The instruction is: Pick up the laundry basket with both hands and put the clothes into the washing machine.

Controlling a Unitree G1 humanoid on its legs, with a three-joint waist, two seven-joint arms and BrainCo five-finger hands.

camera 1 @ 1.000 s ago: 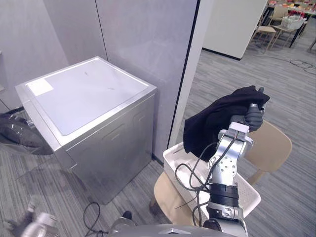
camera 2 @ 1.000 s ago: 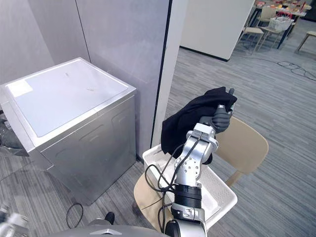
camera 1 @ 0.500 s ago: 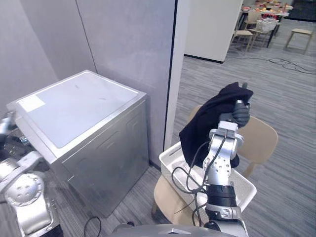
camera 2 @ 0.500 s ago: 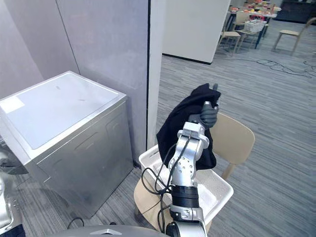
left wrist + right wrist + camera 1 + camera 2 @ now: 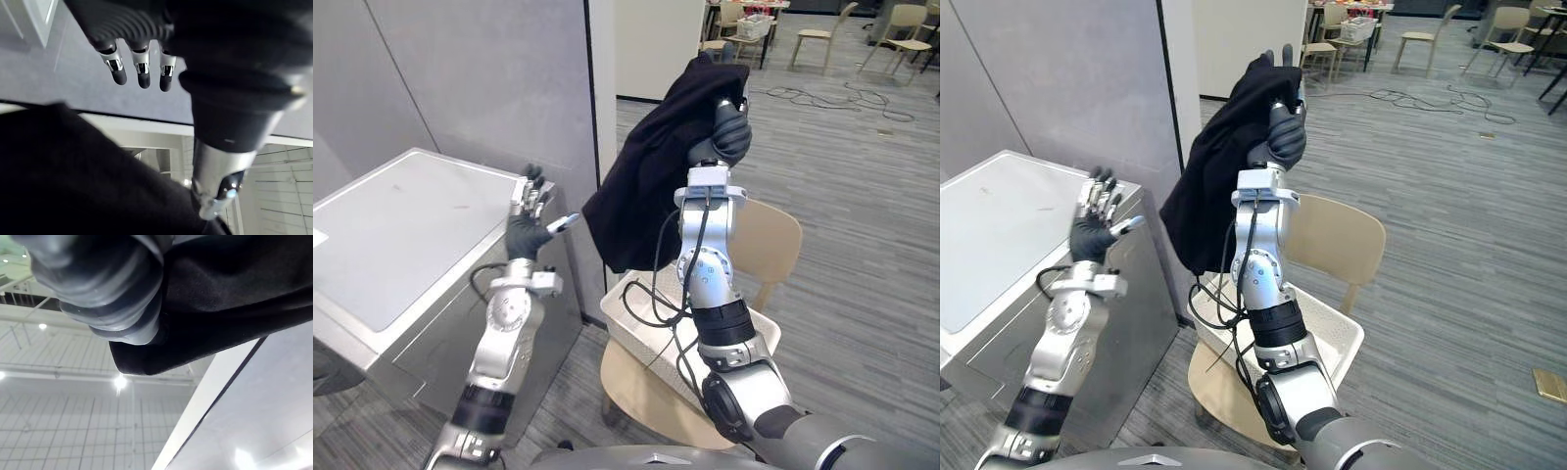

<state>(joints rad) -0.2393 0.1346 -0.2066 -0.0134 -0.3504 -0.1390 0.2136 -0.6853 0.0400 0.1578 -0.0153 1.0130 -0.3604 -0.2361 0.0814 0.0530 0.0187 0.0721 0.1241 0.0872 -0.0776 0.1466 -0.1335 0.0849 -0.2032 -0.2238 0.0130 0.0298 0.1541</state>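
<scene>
My right hand (image 5: 729,132) is raised high and shut on a black garment (image 5: 641,176), which hangs down over the white laundry basket (image 5: 651,338). The basket rests on a tan chair (image 5: 769,245). My left hand (image 5: 530,220) is lifted with fingers straight and spread, open and holding nothing, a short way left of the hanging cloth. The silver washing machine (image 5: 396,230) stands at the left with its lid closed. In the left wrist view the fingers (image 5: 142,73) point past the black garment (image 5: 73,171). In the right wrist view the black garment (image 5: 230,298) lies against the hand's cover.
A grey partition wall (image 5: 480,78) rises behind the washing machine. Grey striped carpet (image 5: 862,255) stretches to the right. Chairs and a table (image 5: 744,24) stand far back in the room.
My right hand has lifted the black garment higher above the basket. My left arm has risen from low at the left, its hand now held up near the cloth. The camera has also turned.
</scene>
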